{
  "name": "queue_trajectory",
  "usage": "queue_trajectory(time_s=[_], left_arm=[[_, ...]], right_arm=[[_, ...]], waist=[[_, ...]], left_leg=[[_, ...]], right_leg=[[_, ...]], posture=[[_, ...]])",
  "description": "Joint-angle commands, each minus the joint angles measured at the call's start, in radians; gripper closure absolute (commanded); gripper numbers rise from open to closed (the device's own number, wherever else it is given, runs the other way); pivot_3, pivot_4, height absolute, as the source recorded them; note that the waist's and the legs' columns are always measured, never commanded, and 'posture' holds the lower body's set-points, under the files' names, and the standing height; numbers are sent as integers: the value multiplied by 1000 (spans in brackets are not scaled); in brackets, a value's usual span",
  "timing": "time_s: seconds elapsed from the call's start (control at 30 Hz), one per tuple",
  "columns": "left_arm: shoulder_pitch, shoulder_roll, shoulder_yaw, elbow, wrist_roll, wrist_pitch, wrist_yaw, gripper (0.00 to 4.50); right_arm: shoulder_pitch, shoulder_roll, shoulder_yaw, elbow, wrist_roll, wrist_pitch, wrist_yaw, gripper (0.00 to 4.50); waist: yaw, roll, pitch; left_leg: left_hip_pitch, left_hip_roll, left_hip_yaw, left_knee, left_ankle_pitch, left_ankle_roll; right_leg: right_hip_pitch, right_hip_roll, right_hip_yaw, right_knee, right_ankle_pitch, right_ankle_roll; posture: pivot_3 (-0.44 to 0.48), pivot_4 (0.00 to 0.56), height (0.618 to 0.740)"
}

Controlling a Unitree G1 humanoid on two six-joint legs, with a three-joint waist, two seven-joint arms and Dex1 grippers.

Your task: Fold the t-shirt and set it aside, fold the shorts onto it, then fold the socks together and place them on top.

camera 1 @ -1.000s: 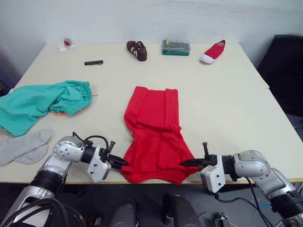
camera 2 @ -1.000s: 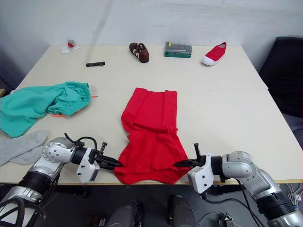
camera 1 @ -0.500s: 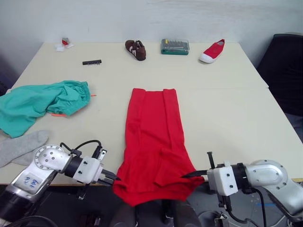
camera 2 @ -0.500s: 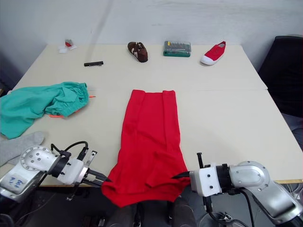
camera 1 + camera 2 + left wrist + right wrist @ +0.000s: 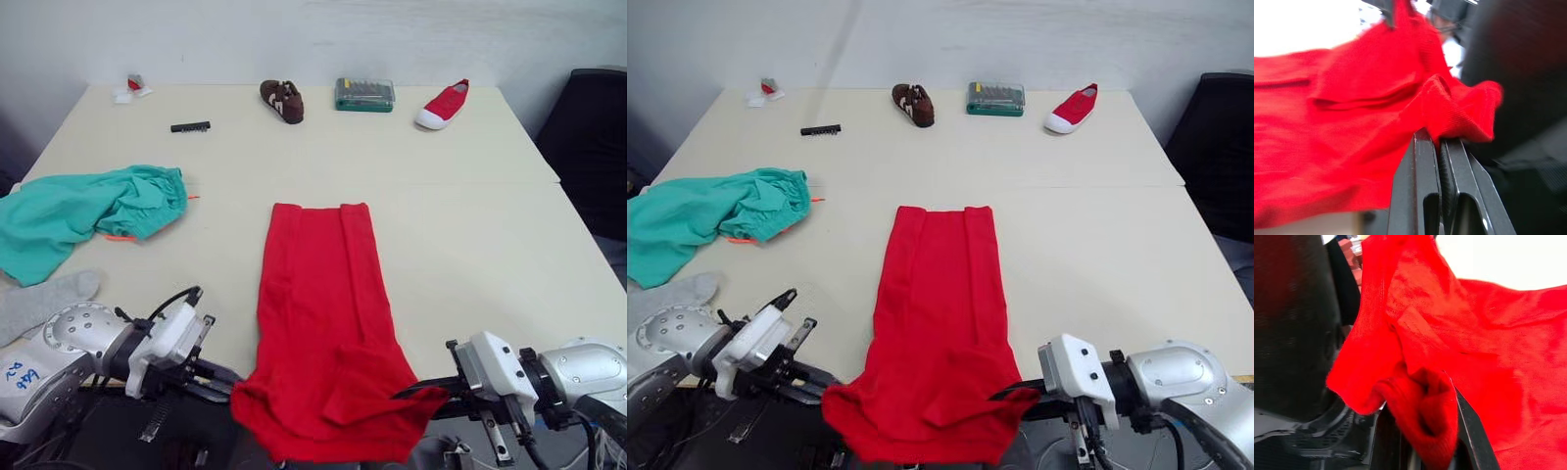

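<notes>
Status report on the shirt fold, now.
Left pincer and right pincer each shut on a near corner of the t-shirt. Near end hangs off the table edge; far end lies flat. Shorts and socks lie aside, untouched.

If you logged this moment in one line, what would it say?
left gripper: shut on red cloth t-shirt | right gripper: shut on it | near end past table edge

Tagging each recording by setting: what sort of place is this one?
Probably a lab or workroom staged for a laundry-folding trial: a plain beige table against a bare wall, holding a t-shirt, shorts, stray shoes and a bit set case.
</notes>
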Motion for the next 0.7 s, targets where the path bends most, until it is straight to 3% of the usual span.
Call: queue_trajectory(time_s=[0.03,0.27,0.5,0.7], left_arm=[[-125,-78,15,115,22,54,114,4500],[-396,-271,9,439,152,96,303,4500],[-554,-418,-13,754,319,43,391,4500],[-628,-488,-33,922,437,-17,403,4500]], right_arm=[[-195,56,9,118,24,62,-50,4470],[-652,285,188,544,-203,71,-100,4470],[-883,480,299,978,-411,-38,-36,4470],[-1055,602,253,1316,-463,-31,-53,4470]], waist=[[-3,0,0],[-5,-2,1],[-9,-2,0],[-29,-2,0]], left_leg=[[0,0,0,0,1,0],[-2,0,1,-1,6,-1],[-16,0,4,2,12,-7],[-18,-1,6,4,11,-5]], right_leg=[[0,0,1,0,0,-1],[-2,2,1,-1,8,0],[-18,2,-1,10,10,-1],[-18,-1,-6,9,11,2]], posture=[[0,150,740],[0,150,740],[0,150,740],[0,150,740]])
